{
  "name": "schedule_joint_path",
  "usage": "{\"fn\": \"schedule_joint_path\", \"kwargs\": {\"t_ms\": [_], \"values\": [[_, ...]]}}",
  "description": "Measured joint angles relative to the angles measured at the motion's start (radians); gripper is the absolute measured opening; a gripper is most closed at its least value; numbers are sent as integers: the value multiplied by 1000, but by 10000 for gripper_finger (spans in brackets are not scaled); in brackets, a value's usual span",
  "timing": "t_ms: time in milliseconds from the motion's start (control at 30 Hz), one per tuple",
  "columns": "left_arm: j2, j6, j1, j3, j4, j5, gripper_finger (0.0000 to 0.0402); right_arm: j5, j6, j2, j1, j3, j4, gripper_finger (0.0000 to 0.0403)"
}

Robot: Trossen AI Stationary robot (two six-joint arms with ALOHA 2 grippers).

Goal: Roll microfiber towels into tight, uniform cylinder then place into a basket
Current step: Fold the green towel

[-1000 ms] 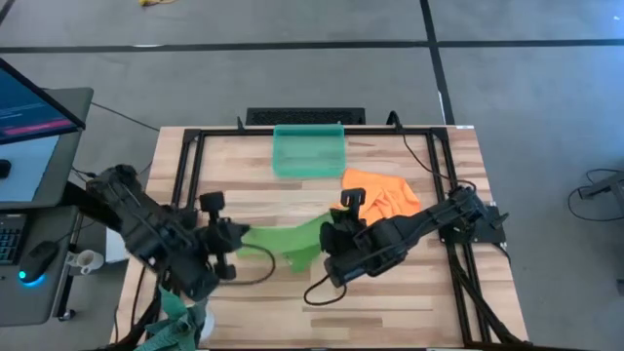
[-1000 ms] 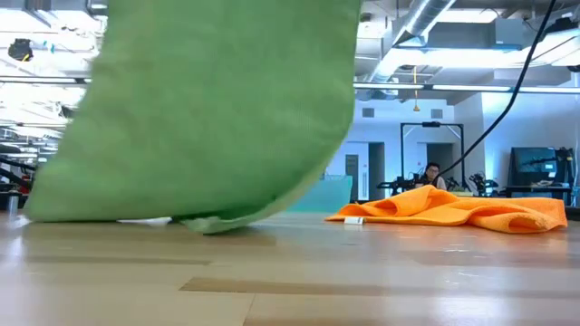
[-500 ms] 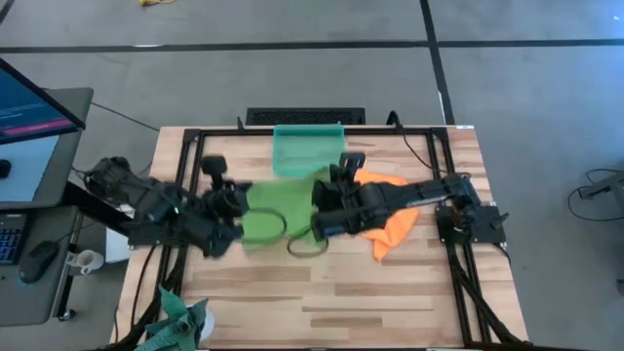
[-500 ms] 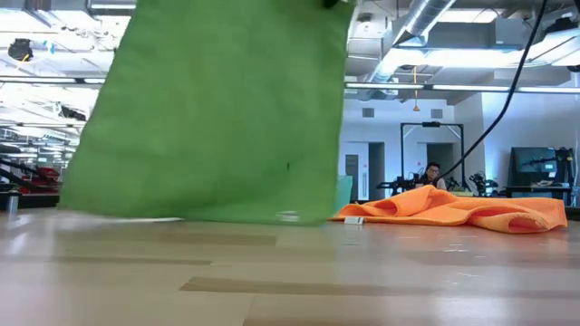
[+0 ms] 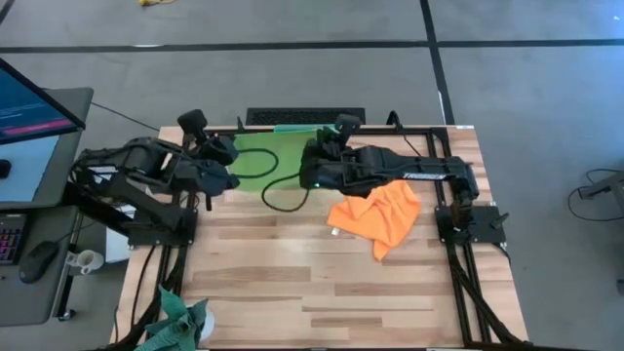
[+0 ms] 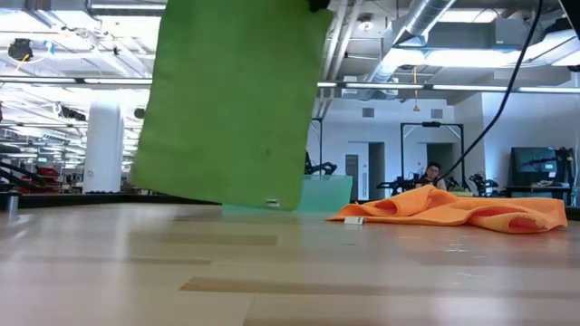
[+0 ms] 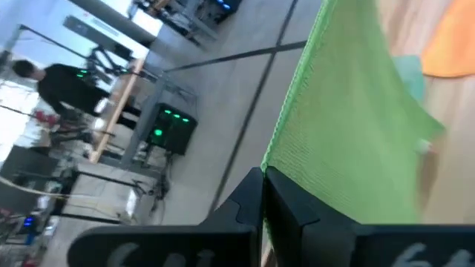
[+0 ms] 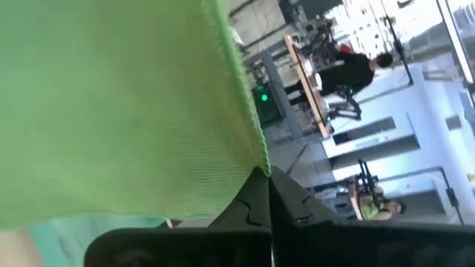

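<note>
The lime green towel (image 5: 268, 156) hangs spread out between my two grippers at the table's far side. In the low view it shows as a flat sheet (image 6: 236, 100), with its lower edge low in front of the teal basket (image 6: 332, 193). From above, the towel hides most of the basket; only its far rim (image 5: 292, 128) shows. My left gripper (image 5: 230, 174) and my right gripper (image 5: 306, 174) are each shut on an upper corner. The orange towel (image 5: 375, 214) lies crumpled on the table to the right. My left gripper pinches the towel's upper corner (image 7: 273, 165) between its two shut fingers, right at the hemmed edge. The towel hangs below it, spread flat. My right gripper pinches the other upper corner (image 8: 260, 165) between its two shut fingers, at the hem. The top edge runs straight between the two grippers.
A darker teal-green cloth (image 5: 177, 320) lies at the table's near left corner. A black cable loop (image 5: 281, 195) hangs under the right arm. A black frame (image 5: 185, 146) runs along the table's sides. People stand in the room beyond the table.
Both grippers have gone up and toward the table's far edge, still shut on the green towel. The towel first sagged, with its lower part dragging on the table. It now hangs flat between the grippers, over by the basket.
</note>
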Motion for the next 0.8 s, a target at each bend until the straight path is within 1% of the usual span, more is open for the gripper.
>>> {"fn": "schedule_joint_path", "kwargs": {"t_ms": [100, 133, 200, 267, 333, 400, 533, 633, 733, 800], "values": [[2, -73, -5, 0, -18, 76, 0, -29, -4, 1, 36, 0, -26, 5], [3, -121, -13, 0, -30, 122, 0, -56, -1, 1, 53, 0, -40, 7], [3, -230, -33, 0, -58, 253, 0, -132, 14, 1, 92, 0, -77, 9], [2, -319, -66, -13, -64, 374, 0, -203, 61, 4, 134, -1, -98, 9], [3, -378, -110, -35, -68, 458, 0, -258, 99, 12, 177, -1, -107, 7], [4, -432, -155, -57, -65, 494, 0, -294, 134, 15, 224, -3, -114, 4], [3, -623, -241, -119, -66, 514, 0, -388, 259, 14, 313, -1, -114, 4], [3, -719, -299, -184, -44, 578, 0, -447, 371, 14, 379, -1, -114, 8], [4, -812, -361, -271, 20, 641, 0, -499, 499, 13, 437, -32, -82, 9], [4, -843, -403, -340, 89, 667, 0, -504, 550, 13, 471, -80, -63, 7]]}}
